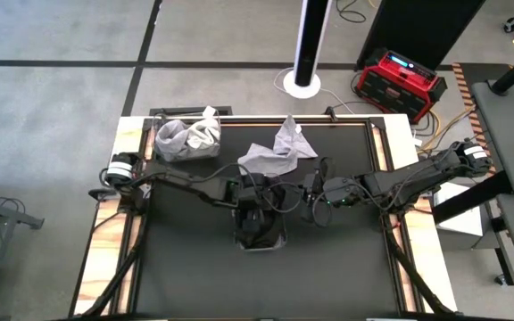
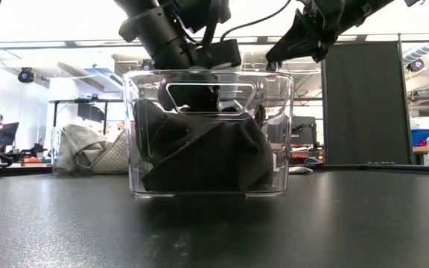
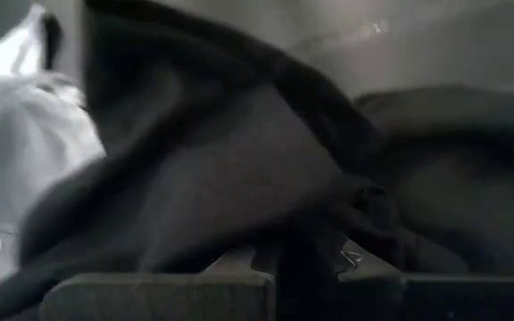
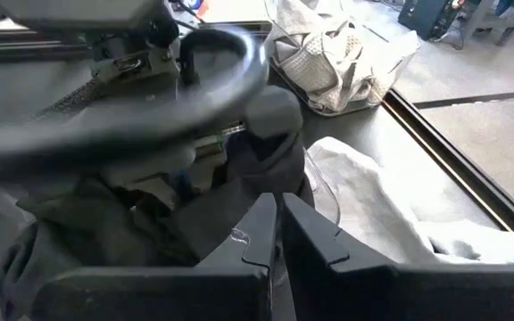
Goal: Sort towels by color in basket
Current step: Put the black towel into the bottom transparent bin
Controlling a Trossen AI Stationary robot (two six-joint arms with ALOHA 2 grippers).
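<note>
The clear basket (image 2: pixel 208 134) at table centre holds dark towels (image 2: pixel 203 156); the left gripper (image 1: pixel 255 217) reaches inside, seemingly depositing, grip unclear. Just right, the right gripper (image 4: pixel 279 234) waits pressed together. Farther off lie grey towels (image 1: pixel 279 147), unsorted.

Bin mid-table, both grippers over it, loose cloths behind.

Clear bin (image 2: pixel 208 134) at table (image 1: pixel 186 285) centre, a bundle of towels (image 2: pixel 207 156) inside. Left gripper (image 1: pixel 255 214) reaches down into the bin among them. Right gripper (image 1: pixel 315 207) just beside the bin's right rim. Behind the bin, a loose towel (image 1: pixel 277 150) on the table. Far-left corner: a second basket (image 1: pixel 187 140) with towels in it.
</note>
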